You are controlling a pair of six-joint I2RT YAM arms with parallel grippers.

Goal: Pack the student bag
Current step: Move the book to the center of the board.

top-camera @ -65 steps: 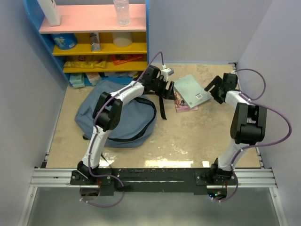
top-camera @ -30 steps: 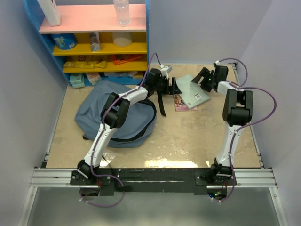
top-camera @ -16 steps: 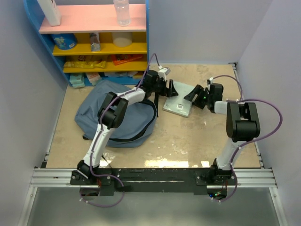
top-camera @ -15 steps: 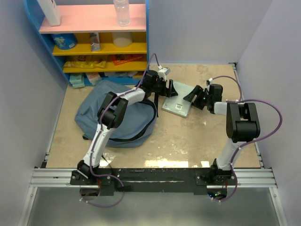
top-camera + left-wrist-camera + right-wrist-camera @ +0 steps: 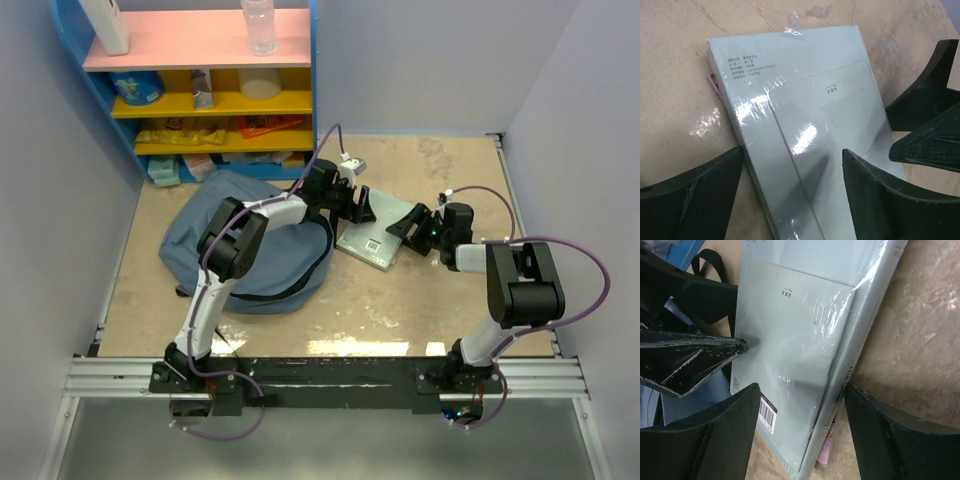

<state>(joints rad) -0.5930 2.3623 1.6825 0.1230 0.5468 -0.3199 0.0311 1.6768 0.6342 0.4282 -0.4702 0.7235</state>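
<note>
The student bag [image 5: 195, 240], slate-blue, lies flat at the left of the table with its black straps [image 5: 343, 225] toward the middle. A pale grey-green shrink-wrapped book [image 5: 372, 236] [image 5: 805, 100] [image 5: 790, 330] lies on a thin pink one [image 5: 832, 452], and the pair is tilted just right of the bag. My left gripper [image 5: 358, 207] [image 5: 792, 155], open, straddles the stack's far-left end. One finger is at its edge and the other is on the cover. My right gripper [image 5: 405, 228] [image 5: 802, 390] is part open at the opposite end, astride the spine corner by the barcode.
A blue shelf unit [image 5: 200, 90] with pink and yellow boards stands at the back left, holding a bottle [image 5: 258, 25], snacks and boxes. Grey walls close in on both sides. Bare beige tabletop [image 5: 400, 300] lies in front of the books.
Mainly the right gripper has brought the book stack from the back right down and left toward the bag, turning it on the way. The bag has not moved.
</note>
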